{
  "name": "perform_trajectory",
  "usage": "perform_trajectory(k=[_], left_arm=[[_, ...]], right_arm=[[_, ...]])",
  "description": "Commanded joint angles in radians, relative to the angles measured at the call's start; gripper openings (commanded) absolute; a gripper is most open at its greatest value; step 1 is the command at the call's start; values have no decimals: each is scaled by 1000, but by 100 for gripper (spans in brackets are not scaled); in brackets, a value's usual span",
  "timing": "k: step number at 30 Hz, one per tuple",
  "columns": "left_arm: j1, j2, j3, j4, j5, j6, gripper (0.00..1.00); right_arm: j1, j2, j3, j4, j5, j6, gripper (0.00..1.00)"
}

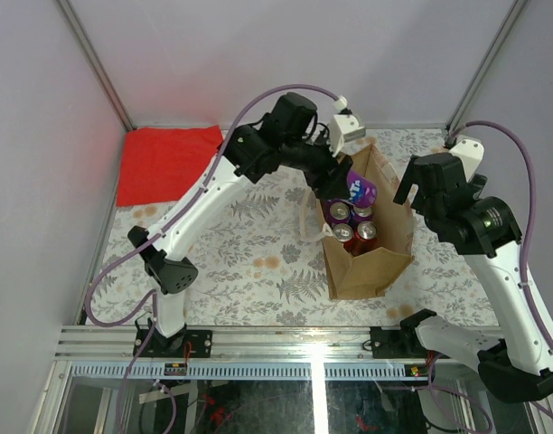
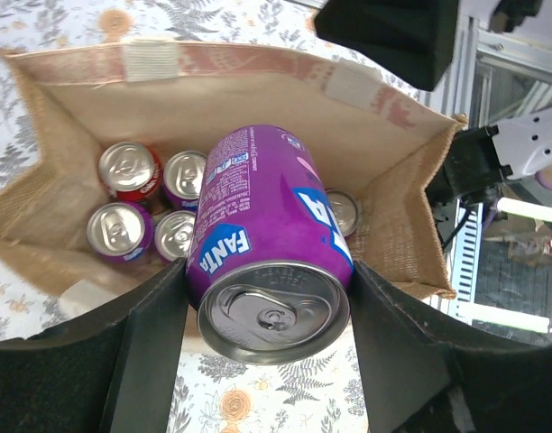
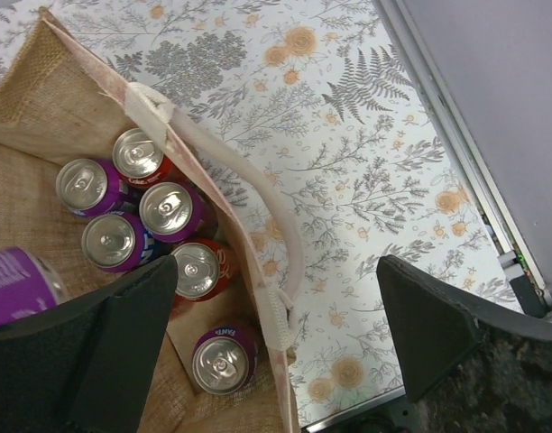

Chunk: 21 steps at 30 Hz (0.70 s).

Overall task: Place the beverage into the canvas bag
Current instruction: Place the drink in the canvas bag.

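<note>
The tan canvas bag (image 1: 371, 262) stands open at the table's middle right, with several purple and red cans (image 1: 351, 224) upright inside. My left gripper (image 1: 349, 183) is shut on a purple Fanta can (image 1: 360, 190) and holds it tilted over the bag's far end. In the left wrist view the can (image 2: 262, 225) sits between my black fingers (image 2: 150, 343), above the bag's mouth (image 2: 258, 99) and the cans inside (image 2: 132, 171). My right gripper (image 3: 276, 334) is open and empty, above the bag's cream handle (image 3: 280, 225) and right wall, with cans (image 3: 172, 212) below.
A flat red cloth (image 1: 168, 163) lies at the back left. The table has a floral cover (image 1: 249, 262). Grey walls and metal posts (image 1: 96, 63) close the back and sides. A metal rail (image 1: 258, 344) runs along the near edge.
</note>
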Motion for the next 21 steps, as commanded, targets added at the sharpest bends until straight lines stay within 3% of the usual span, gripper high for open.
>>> perform_trajectory(k=[1,21], left_arm=[[-48,23,9,60,34,71,0],[-190,82,-48,-233,-81,347,0]], right_arm=[[-4,-20,14,-36,61,47,99],[-3,-96,-72,-70,38,60,99]])
